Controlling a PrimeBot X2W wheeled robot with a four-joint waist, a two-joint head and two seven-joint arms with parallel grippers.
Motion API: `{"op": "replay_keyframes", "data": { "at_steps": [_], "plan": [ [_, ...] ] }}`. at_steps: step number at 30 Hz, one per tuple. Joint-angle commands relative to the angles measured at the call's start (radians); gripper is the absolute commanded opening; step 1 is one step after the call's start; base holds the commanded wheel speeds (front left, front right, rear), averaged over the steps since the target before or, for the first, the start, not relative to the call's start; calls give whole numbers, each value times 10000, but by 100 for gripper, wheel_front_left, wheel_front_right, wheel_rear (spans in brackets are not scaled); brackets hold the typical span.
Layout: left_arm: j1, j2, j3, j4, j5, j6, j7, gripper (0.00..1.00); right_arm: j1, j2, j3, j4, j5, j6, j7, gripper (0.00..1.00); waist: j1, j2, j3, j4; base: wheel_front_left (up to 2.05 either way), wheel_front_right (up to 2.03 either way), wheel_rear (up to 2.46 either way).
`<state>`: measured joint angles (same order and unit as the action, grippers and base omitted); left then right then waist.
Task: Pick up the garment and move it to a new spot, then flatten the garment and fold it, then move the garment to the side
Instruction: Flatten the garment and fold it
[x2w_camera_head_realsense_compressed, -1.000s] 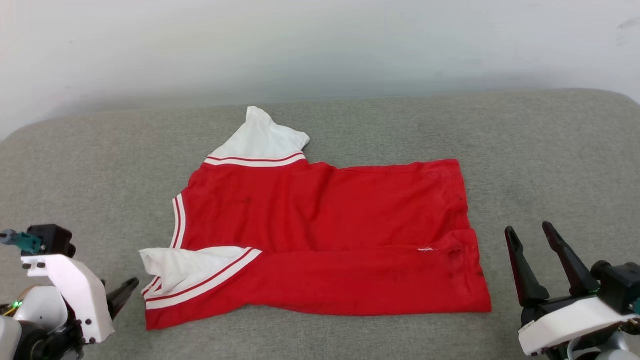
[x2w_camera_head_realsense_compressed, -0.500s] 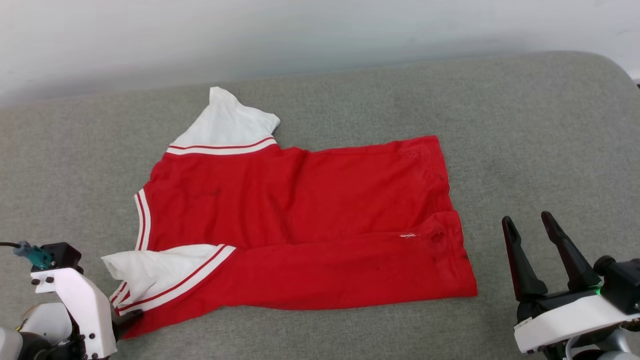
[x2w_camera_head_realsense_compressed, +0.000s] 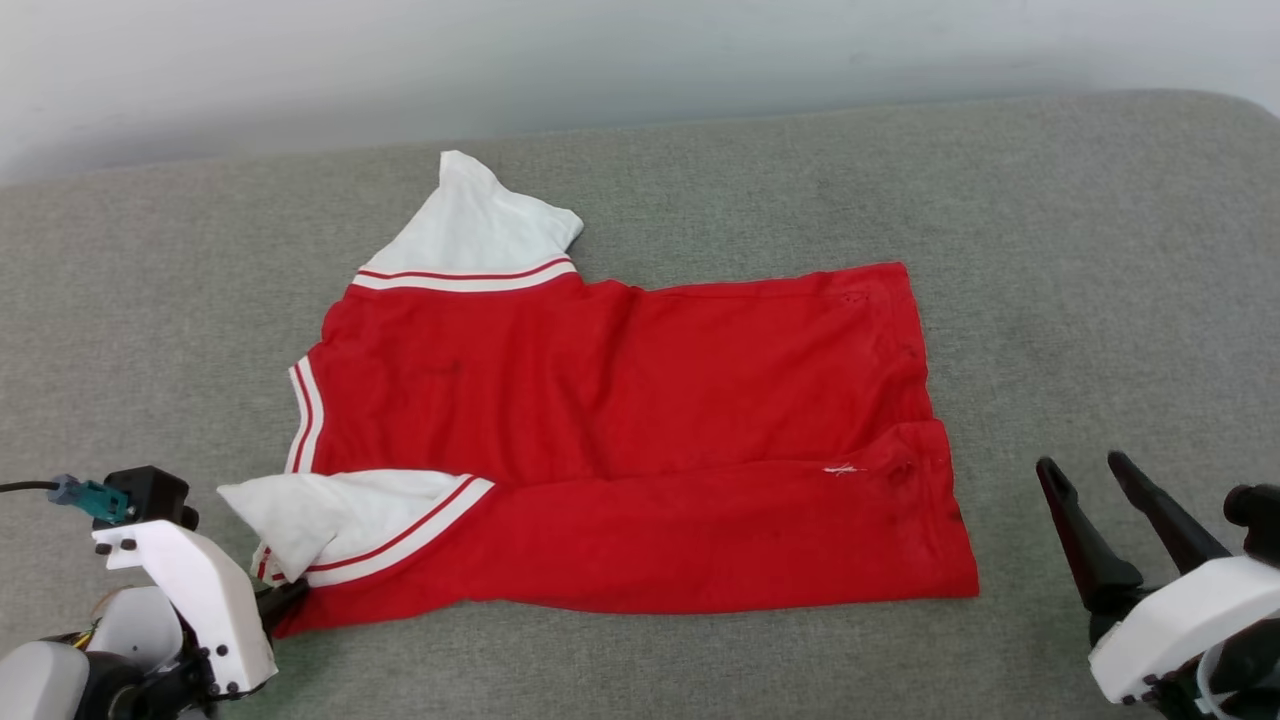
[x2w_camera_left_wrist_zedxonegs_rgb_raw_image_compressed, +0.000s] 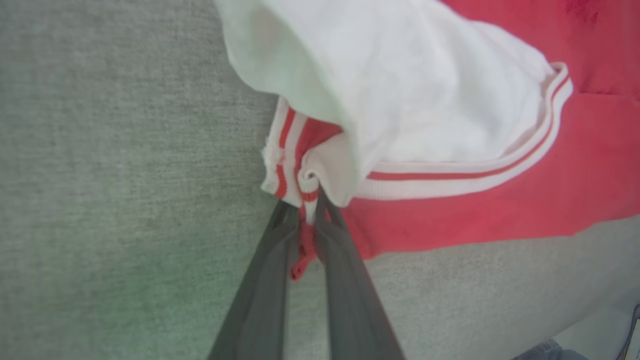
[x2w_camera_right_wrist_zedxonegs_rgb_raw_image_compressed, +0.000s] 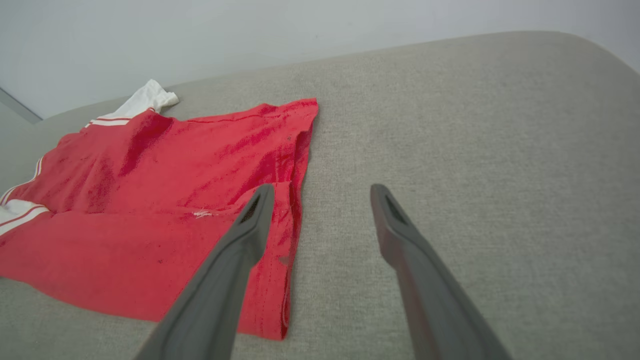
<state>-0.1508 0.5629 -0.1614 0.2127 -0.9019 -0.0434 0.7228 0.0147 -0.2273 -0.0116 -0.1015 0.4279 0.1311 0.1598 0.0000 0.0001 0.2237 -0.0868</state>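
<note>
RED JERSEY TAKEN BY ONE CORNER: The garment, a red jersey with white, red-striped sleeves, lies partly folded lengthwise across the middle of a grey cushioned surface, neck end to the left and hem to the right. The left tool is closed on the near-left corner. Its two dark fingers pinch a bunched tuck of red cloth and striped trim just beneath the near sleeve. The right tool hovers at the near right with fingers spread and empty, clear of the near-right hem corner. The cloth looks light and limp, likely to sag and drag if lifted by one corner. A second hold at that hem corner would probably keep the fold together.
</note>
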Motion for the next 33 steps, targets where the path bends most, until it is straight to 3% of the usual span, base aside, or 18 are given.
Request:
{"op": "replay_keyframes", "data": {
  "at_steps": [1, 6, 10, 15, 17, 18, 19, 20, 33],
  "plan": [
    [65, -227, -187, 4, 64, -14, -104, 0, -8, -260, -62, 10, 268, -8, 679, 100, 0, -1, -117, 132, 0, 0, 0],
    [110, 12, 131, -818, 198, 165, -486, 0, -219, -884, -173, 137, 1031, -6, 3416, 100, 0, -1, -175, 332, 0, 0, 0],
    [185, 51, 209, -1656, 354, 353, -626, 0, -493, -1024, -93, 296, 1549, -6, 5372, 100, 0, -1, -28, 563, 0, 0, 0],
    [218, 37, 174, -2507, 542, 602, -698, 0, -1002, -747, 295, 718, 1723, -6, 6421, 100, 0, -1, 238, 874, 0, 0, 0],
    [202, -20, 74, -2971, 657, 714, -737, 0, -1524, -492, 735, 1817, 1851, -8, 6538, 100, 0, -1, 491, 1096, 0, 0, 0],
    [246, -39, 33, -3063, 712, 766, -760, 0, -1574, -369, 1000, 2316, 1957, -8, 6615, 89, 0, -1, 510, 1143, 0, 0, 0],
    [271, -55, 8, -3099, 727, 777, -769, 0, -1552, -313, 1129, 2503, 1993, -8, 6650, 38, 0, -1, 513, 1162, 0, 0, 0],
    [314, -78, -25, -3166, 723, 783, -774, 0, -1549, -254, 1409, 2767, 2173, -6, 6696, 0, 0, -1, 534, 1193, 0, 0, 0],
    [814, -92, -17, -3441, 764, 823, -1057, 0, -1752, -1148, 1654, 2163, 2461, -6, 5778, 0, 0, -1, -329, 1117, 0, 0, 0]
  ]
}}
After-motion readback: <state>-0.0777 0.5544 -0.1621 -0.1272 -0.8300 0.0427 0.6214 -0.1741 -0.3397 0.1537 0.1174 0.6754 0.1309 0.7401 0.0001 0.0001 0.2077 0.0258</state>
